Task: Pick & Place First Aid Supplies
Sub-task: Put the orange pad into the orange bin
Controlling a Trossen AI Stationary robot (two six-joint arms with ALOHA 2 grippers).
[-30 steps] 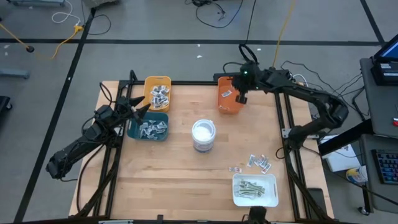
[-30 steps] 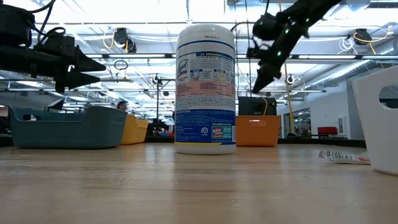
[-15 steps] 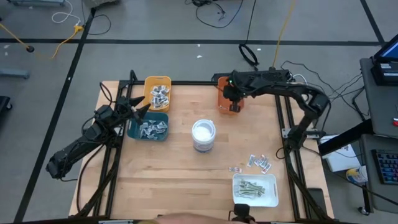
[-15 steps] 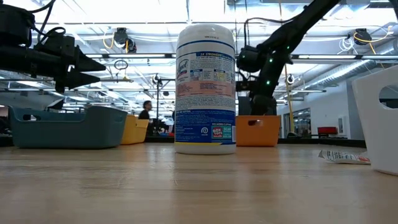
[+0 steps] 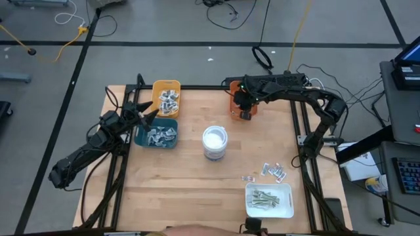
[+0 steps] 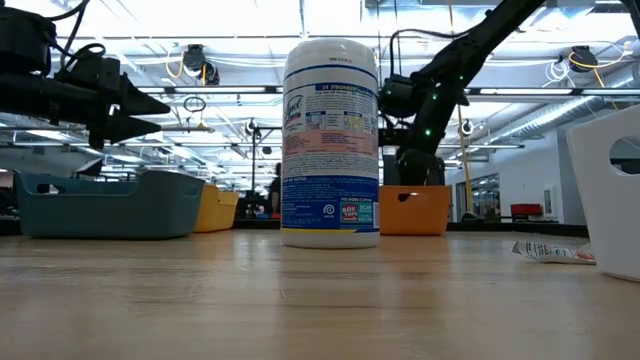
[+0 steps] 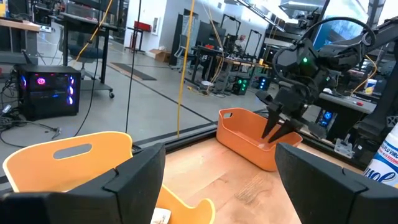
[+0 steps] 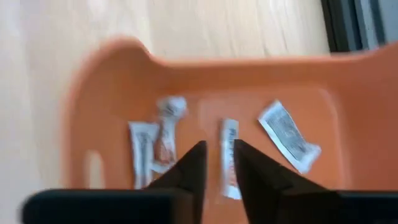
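My right gripper (image 8: pixel 221 163) reaches down into the orange bin (image 5: pixel 240 103) at the table's far side, its fingertips a little apart. A white-and-red sachet (image 8: pixel 229 155) shows in the gap between them, over the bin's floor. I cannot tell whether a finger touches it. More sachets (image 8: pixel 152 140) and a white packet (image 8: pixel 288 134) lie flat on that floor. In the low view the bin's wall (image 6: pixel 414 208) hides the fingertips. My left gripper (image 5: pixel 155 113) waits open and level above the teal bin (image 5: pixel 157 134).
Packets fill the yellow bin (image 5: pixel 166 97) and the teal bin. A wipes canister (image 5: pixel 215 141) stands mid-table. Loose packets (image 5: pixel 273 172) lie at the near right, beside a white tray (image 5: pixel 269 200) that holds pale-green strips. A person walks in the room behind the table.
My right gripper has come down from above the orange bin into it, shifting a little toward the table's left and near side and tipping more steeply downward. It is still moving. My left arm has not moved.
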